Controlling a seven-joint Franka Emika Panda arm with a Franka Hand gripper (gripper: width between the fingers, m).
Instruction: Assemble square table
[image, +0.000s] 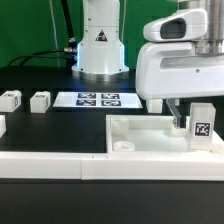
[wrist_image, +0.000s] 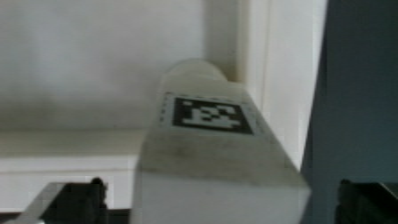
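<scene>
The white square tabletop (image: 140, 137) lies at the front of the table, toward the exterior view's right. A short white leg with a black-and-white tag (image: 203, 126) stands upright at the tabletop's right end. My gripper (image: 192, 123) reaches down around that leg. In the wrist view the leg (wrist_image: 214, 130) stands between my two dark fingertips (wrist_image: 79, 203), with a narrow gap on each side, so the jaws are open around it. The tabletop (wrist_image: 89, 70) lies behind the leg. Two more legs (image: 10, 99) (image: 40, 101) lie at the left.
The marker board (image: 98, 100) lies in the middle in front of the robot base (image: 100, 50). A long white rail (image: 50, 165) runs along the front edge. Another white part (image: 2, 125) shows at the far left edge.
</scene>
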